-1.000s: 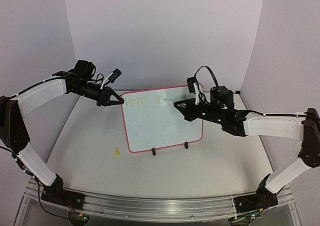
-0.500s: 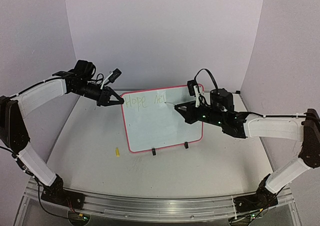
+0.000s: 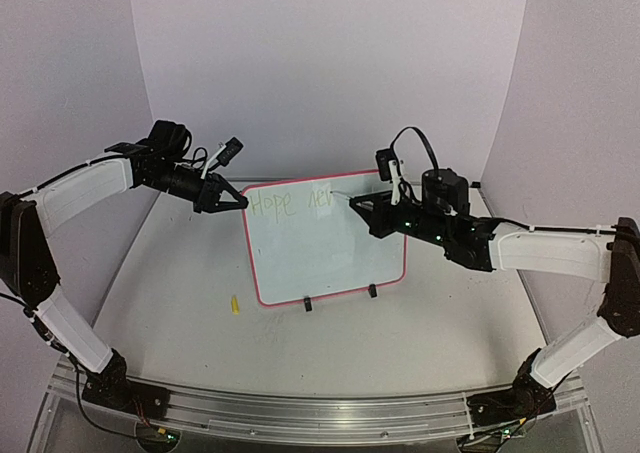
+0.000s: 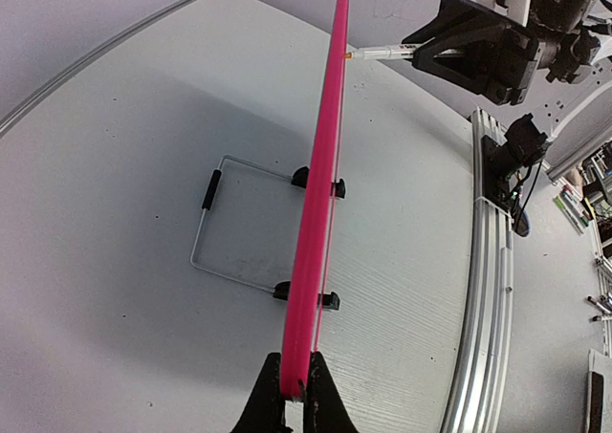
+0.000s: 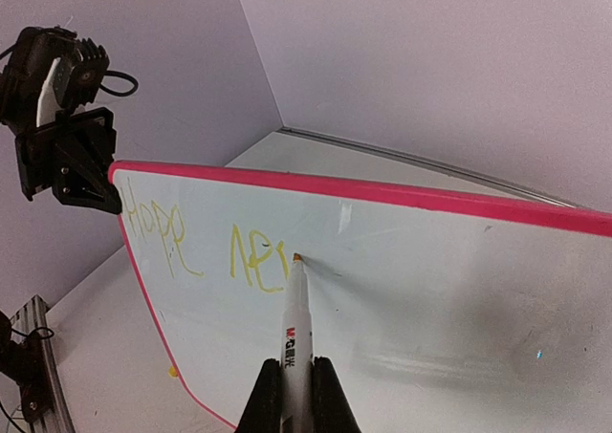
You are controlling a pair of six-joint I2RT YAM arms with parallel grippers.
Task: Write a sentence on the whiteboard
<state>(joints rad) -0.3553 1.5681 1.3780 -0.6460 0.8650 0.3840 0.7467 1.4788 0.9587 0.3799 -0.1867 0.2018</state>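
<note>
The whiteboard (image 3: 320,248) with a red-pink frame stands upright on two black clip feet mid-table. My left gripper (image 3: 238,200) is shut on its top-left corner; the left wrist view shows the frame edge (image 4: 320,194) pinched between my jaws (image 4: 295,395). My right gripper (image 3: 362,209) is shut on a white marker (image 5: 294,323), its orange tip touching the board. The sentence (image 5: 206,247) reads "Hope" and then "nev" in faint yellow-green strokes on the top line; it also shows in the top view (image 3: 292,204).
A small yellow marker cap (image 3: 234,304) lies on the table left of the board's lower corner. The board's wire stand (image 4: 239,223) rests behind it. An aluminium rail (image 3: 300,413) runs along the near table edge. Walls enclose back and sides.
My right gripper has moved the marker rightward along the top line and added strokes to the second word. My left arm has held still on the board.
</note>
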